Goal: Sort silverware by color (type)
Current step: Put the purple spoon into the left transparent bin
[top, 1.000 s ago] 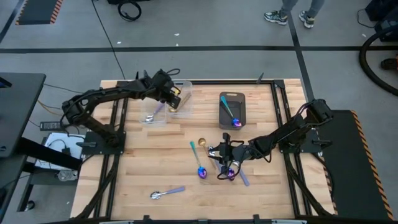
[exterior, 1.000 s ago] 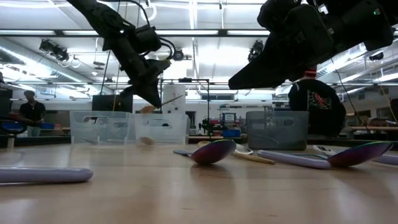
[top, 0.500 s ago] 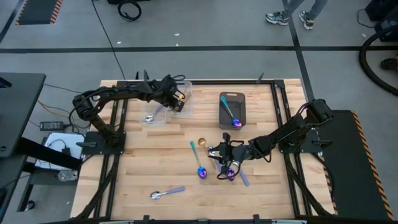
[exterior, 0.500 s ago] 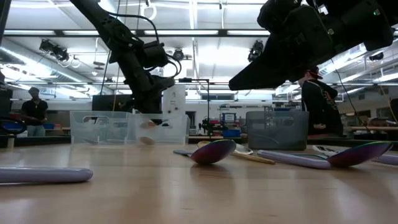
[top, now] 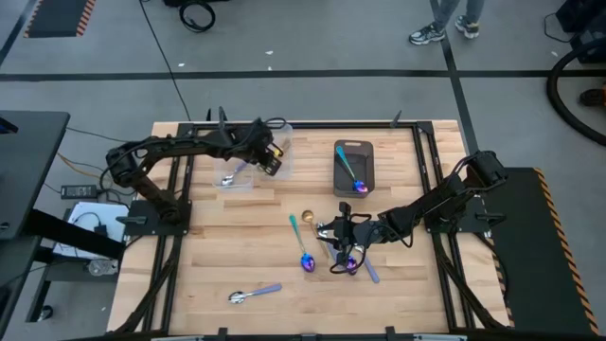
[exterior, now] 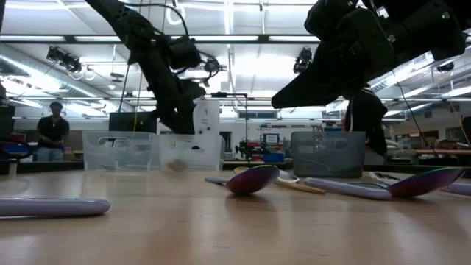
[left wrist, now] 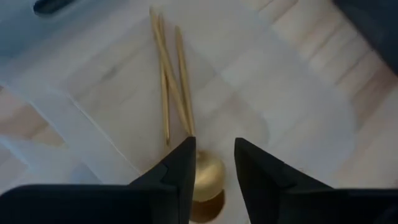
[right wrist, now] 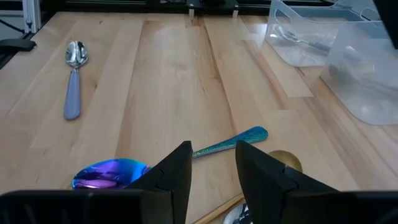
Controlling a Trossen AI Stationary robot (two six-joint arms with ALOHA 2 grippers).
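A: What is seen on the surface (top: 237, 256)?
B: Clear bins (top: 254, 161) and a dark grey bin (top: 354, 167) are set at the far side. The left hand (left wrist: 213, 163) is held apart above gold spoons (left wrist: 180, 118) in a clear bin.
A: And the right hand (right wrist: 211, 163)?
B: It is held apart low over an iridescent spoon (right wrist: 161, 162) mid-surface; a lavender-handled spoon (right wrist: 73, 87) is left well apart.
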